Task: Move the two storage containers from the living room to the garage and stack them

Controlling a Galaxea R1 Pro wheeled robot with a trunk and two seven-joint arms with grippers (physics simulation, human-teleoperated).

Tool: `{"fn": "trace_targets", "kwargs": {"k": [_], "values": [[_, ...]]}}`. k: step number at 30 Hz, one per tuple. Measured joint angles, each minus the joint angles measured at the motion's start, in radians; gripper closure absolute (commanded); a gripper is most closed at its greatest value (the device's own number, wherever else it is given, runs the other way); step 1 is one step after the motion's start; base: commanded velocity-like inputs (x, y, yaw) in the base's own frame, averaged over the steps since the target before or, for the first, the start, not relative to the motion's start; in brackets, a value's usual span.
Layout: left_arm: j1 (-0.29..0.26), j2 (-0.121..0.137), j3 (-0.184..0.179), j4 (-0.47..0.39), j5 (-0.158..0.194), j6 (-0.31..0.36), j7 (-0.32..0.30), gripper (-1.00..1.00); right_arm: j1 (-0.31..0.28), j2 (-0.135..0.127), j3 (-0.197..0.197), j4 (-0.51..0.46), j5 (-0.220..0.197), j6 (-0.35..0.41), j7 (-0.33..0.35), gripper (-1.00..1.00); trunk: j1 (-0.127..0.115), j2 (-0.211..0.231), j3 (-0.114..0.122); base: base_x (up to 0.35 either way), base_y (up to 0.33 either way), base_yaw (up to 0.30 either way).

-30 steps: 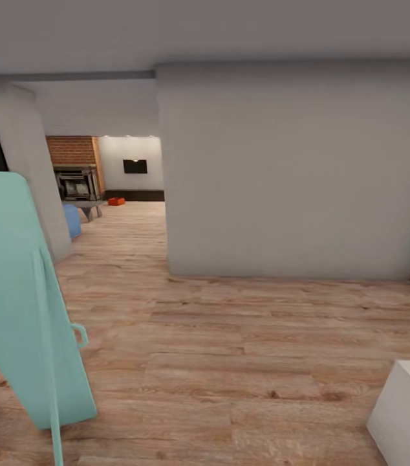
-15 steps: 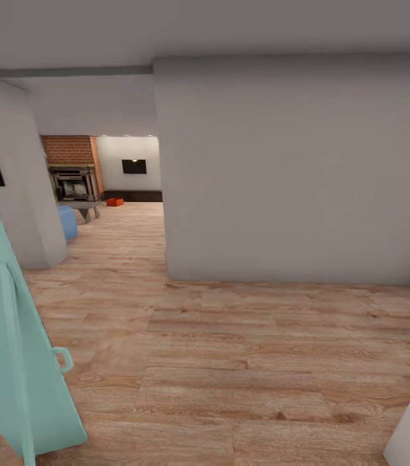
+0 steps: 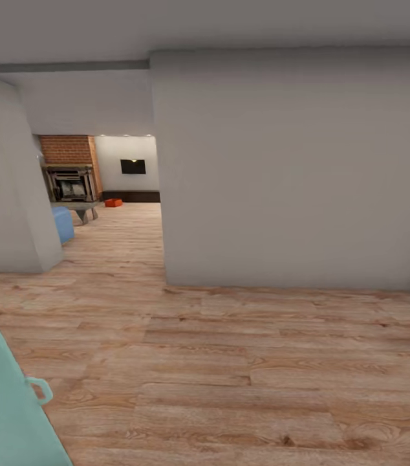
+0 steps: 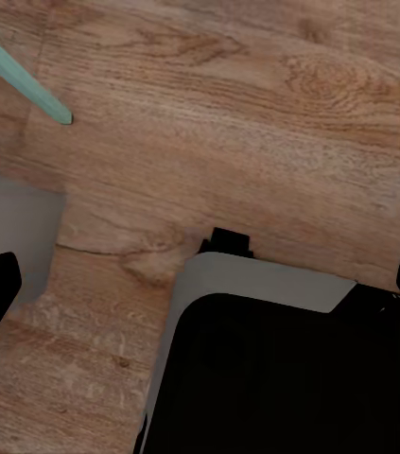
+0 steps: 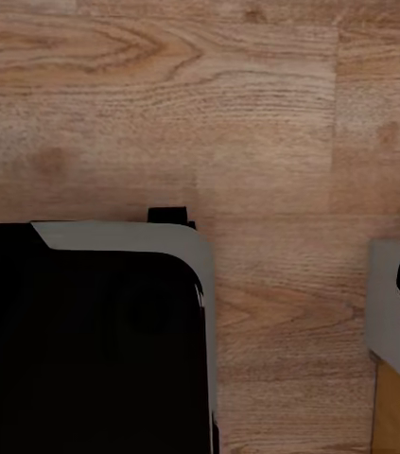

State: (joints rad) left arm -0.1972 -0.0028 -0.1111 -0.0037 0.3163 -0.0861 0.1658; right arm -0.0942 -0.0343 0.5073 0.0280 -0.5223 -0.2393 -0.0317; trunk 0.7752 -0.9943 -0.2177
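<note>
Both my wrist cameras look straight down at the wood-plank floor (image 5: 256, 113) and my dark, rounded base (image 4: 285, 378); how my claws stand, I cannot tell. One orange-red storage container (image 3: 113, 202) lies far away, left of centre in the head view, beside the brick fireplace (image 3: 69, 175).

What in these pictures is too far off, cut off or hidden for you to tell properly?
- The orange-red container, head view: far down the room, too small to tell if it is one box or two.
- The mint-green object, head view: cut off by the frame's left and bottom edges; unidentifiable.
- The grippers, both wrist views: only dark bits at the frame edges, so open or shut is unclear.
</note>
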Motion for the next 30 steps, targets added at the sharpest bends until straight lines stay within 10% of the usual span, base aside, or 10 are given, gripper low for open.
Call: {"fn": "trace_targets", "kwargs": {"k": [30], "values": [[0.000,0.000,0.001,0.000,0.002,-0.003,0.001,-1.00,0.000,-0.004,0.009,0.000,0.011,-0.005,0.000,-1.00,0.000,0.000,0.000,0.323,0.000,0.000]]}}
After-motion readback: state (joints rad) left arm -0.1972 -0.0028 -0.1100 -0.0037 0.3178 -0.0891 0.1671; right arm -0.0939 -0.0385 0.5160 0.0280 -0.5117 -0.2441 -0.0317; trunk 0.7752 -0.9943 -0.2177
